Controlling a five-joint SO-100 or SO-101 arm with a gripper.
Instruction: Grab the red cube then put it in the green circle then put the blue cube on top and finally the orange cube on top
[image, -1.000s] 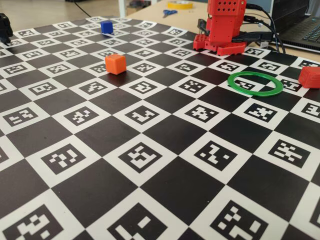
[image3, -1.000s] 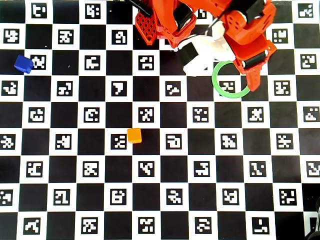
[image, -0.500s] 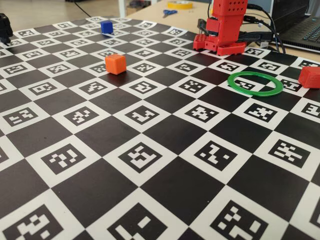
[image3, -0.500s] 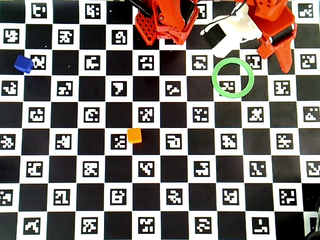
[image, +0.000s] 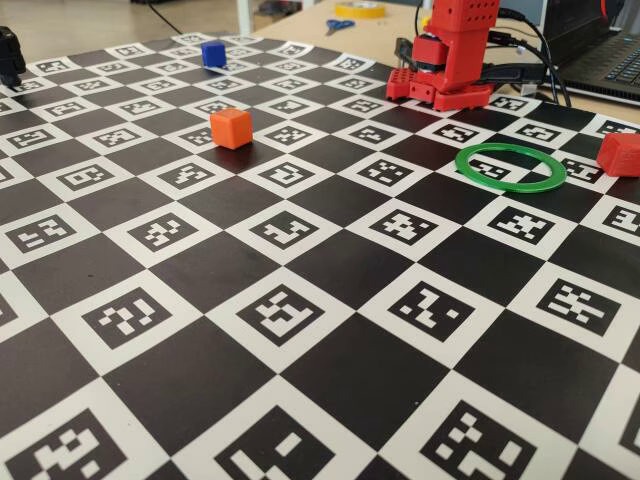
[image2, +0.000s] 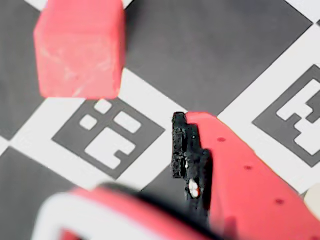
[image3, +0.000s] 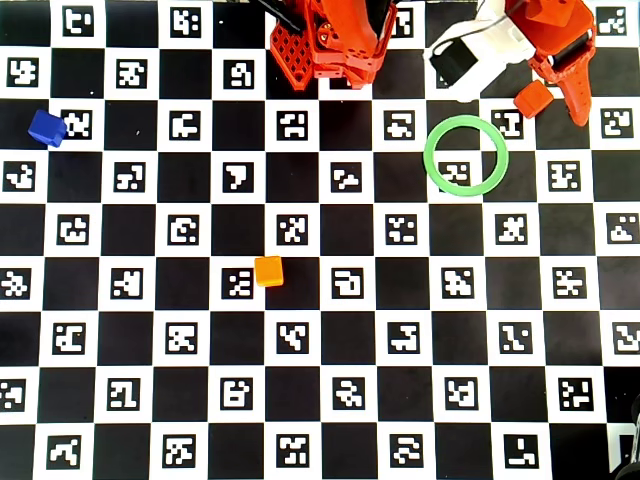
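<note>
The red cube (image3: 533, 98) lies just outside the green circle (image3: 427, 158), up and to its right in the overhead view. My gripper (image3: 560, 92) hangs over that cube, open and holding nothing. Its long red finger (image3: 578, 100) points down just right of the cube. In the wrist view the red cube (image2: 80, 47) fills the upper left, apart from the black-padded finger (image2: 184, 150). The orange cube (image3: 268, 271) sits mid-board. The blue cube (image3: 47, 128) is at the far left. The fixed view shows the red cube (image: 620, 153) right of the green circle (image: 510, 166).
The arm's red base (image3: 330, 40) stands at the board's top edge. Beyond the checkered marker board (image: 300, 330), the fixed view shows a laptop (image: 610, 50), cables, scissors (image: 338, 25) and a yellow tape roll (image: 360, 9). A black object (image: 10, 55) sits at the far left.
In the overhead view the arm swung from over the green circle up and to the right, uncovering the red cube. No cube and no ring has moved.
</note>
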